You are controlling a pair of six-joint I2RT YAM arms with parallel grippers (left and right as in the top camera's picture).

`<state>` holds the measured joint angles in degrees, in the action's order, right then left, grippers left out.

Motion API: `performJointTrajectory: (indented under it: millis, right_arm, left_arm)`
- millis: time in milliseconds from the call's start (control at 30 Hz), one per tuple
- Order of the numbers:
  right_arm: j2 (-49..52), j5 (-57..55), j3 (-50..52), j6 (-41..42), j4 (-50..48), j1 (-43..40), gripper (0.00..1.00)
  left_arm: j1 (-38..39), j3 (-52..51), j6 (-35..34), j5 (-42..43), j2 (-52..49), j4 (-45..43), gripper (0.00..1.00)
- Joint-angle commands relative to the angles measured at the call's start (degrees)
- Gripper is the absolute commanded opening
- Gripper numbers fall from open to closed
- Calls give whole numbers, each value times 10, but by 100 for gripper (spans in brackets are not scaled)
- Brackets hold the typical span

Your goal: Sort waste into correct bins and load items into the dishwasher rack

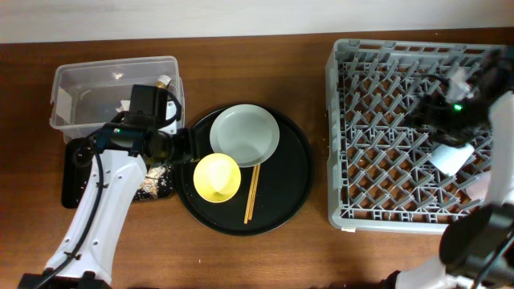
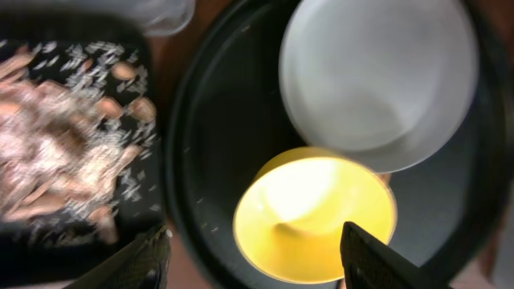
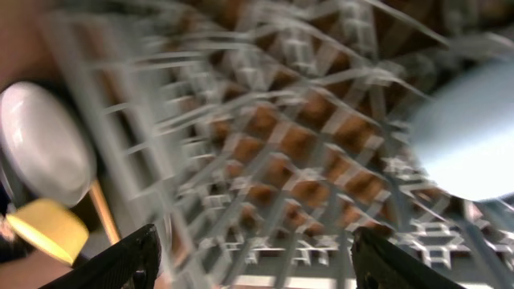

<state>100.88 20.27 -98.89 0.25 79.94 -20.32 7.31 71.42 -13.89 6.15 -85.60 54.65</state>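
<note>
The left gripper [image 2: 255, 237] hangs part open and empty over the yellow bowl [image 1: 217, 177], which sits at centre frame on the round black tray [image 1: 293, 172] beside the plate [image 1: 245, 135]. The right gripper [image 3: 255, 241], its jaws also spread and empty, is over the rack [image 1: 336, 120] at the right, where the light-blue cup [image 1: 450, 157] lies.

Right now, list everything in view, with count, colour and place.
dishwasher rack: one, grey, right side.
light-blue cup: one, pale blue, inside the rack.
round tray: one, black, centre.
plate: one, grey-green, on the round tray.
bowl: one, yellow, on the round tray, next to the plate.
chopsticks: one pair, wooden, on the round tray, right of the bowl.
tub: one, clear, far left; contents unclear.
shallow tray: one, black, in front of the tub.
food scraps: many, tan-brown, in the shallow tray.
left gripper: one, black, part open above the bowl.
right gripper: one, black, open above the rack.
</note>
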Motion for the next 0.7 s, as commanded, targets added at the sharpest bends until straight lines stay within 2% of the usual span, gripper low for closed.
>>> performJointTrajectory:
  millis: [0,67,167,300,400,467,667]
  right_arm:
    - [-42,20,-12,-15,-2,112,77]
    - [-37,18,-8,-14,-9,209,78]
    - [-27,-34,-6,42,-35,318,76]
    - [26,-43,-6,63,-75,464,75]
    - [66,-44,-6,80,-88,514,75]
    - [92,-44,-5,93,-101,544,75]
    - [164,-102,-5,156,-149,604,66]
  left_arm:
    - [-4,2,-2,-60,10,27,68]
    - [-13,3,-23,-60,10,37,72]
    - [-46,3,-34,-60,10,50,73]
    - [-142,3,-34,-34,10,74,73]
    - [-164,3,-34,-34,10,78,74]
    - [-169,3,-34,-34,10,80,81]
    - [-169,3,-34,-34,10,80,81]
